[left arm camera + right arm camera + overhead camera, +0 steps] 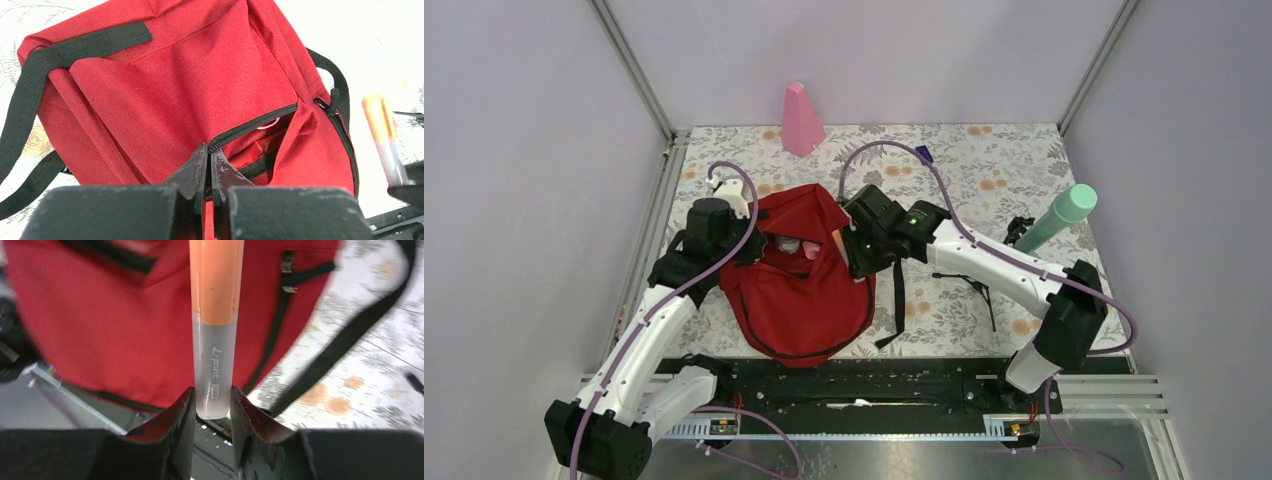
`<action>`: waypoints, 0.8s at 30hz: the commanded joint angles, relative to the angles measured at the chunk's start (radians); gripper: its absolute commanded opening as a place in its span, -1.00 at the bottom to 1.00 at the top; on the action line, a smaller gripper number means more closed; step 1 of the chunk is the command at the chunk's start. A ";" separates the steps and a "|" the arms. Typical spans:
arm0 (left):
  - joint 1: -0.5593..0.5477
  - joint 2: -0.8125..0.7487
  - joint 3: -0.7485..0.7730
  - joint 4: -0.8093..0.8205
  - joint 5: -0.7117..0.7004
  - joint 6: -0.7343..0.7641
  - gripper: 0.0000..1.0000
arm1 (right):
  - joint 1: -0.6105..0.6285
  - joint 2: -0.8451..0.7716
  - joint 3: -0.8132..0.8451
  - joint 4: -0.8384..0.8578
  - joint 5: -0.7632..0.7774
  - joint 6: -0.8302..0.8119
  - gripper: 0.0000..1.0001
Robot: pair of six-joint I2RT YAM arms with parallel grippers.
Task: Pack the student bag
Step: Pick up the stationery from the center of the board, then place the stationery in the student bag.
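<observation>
Tablecloth [984, 160], floral, under the student bag [809, 295]; lilac walls [874, 50] around

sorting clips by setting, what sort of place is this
Probably a lab robot cell, not a classroom: plain walls on metal frame posts, two arms bolted to a black rail, and a floral-covered table staged with a red backpack.
</observation>
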 commanded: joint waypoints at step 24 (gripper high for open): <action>0.009 -0.065 -0.005 0.141 0.064 0.002 -1.00 | 0.031 0.587 0.807 -0.389 -0.462 -0.041 -0.78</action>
